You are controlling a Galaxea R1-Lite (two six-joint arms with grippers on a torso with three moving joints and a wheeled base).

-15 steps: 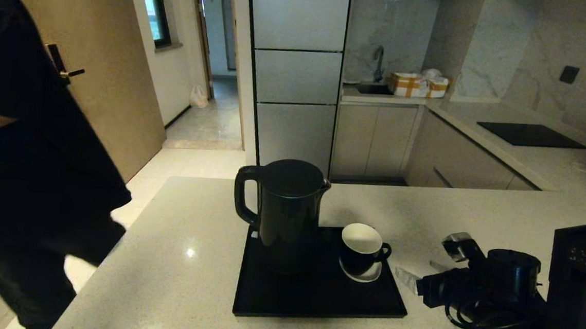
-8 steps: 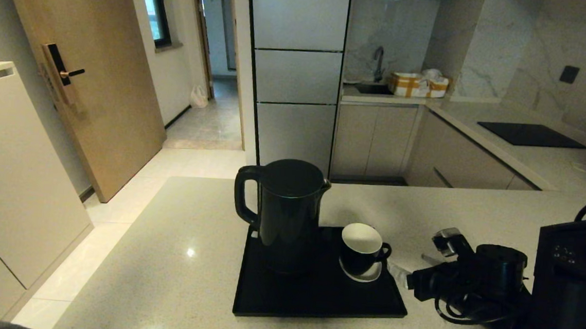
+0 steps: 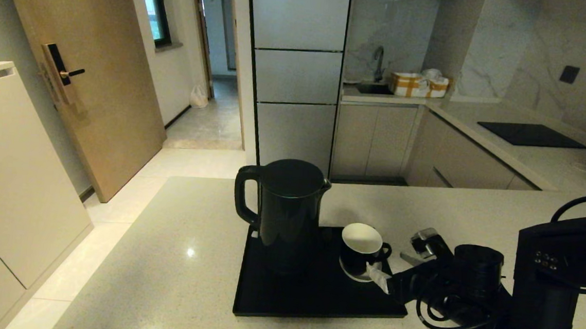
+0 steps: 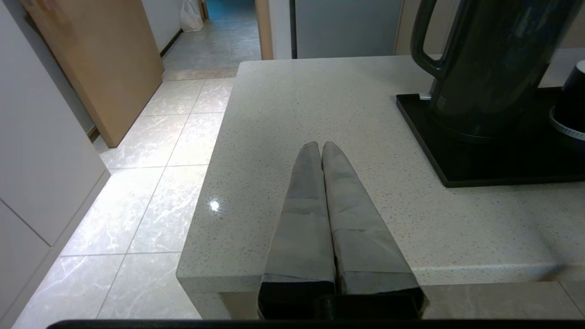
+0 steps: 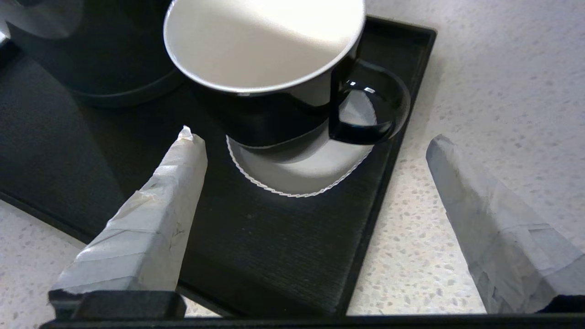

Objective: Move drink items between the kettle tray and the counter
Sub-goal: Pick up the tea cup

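The tall matte black kettle (image 3: 287, 210) stands upright at the back left of the black tray (image 3: 315, 295), its handle pointing left. To its right on the tray, the small black cup (image 3: 362, 249) with white inside sits on a white saucer (image 5: 292, 176). My right gripper (image 3: 399, 262) is open, right of the cup at the tray's right rim. One fingertip is over the tray; the other is over the counter (image 3: 178, 259). The cup's handle (image 5: 370, 114) faces it. My left gripper (image 4: 320, 147) is shut and empty over the counter, left of the tray (image 4: 480, 171) and kettle (image 4: 493, 59).
The counter's left edge (image 4: 205, 201) drops to a tiled floor. Behind it are tall grey cabinet panels (image 3: 294, 71), a black cooktop (image 3: 531, 134) on the back right worktop and boxes (image 3: 417, 84) by a sink. A wooden door (image 3: 89, 57) and a white cabinet (image 3: 9, 165) stand left.
My right gripper has moved left, from over the counter to the tray's right rim beside the cup. A person in black at the left has gone from view.
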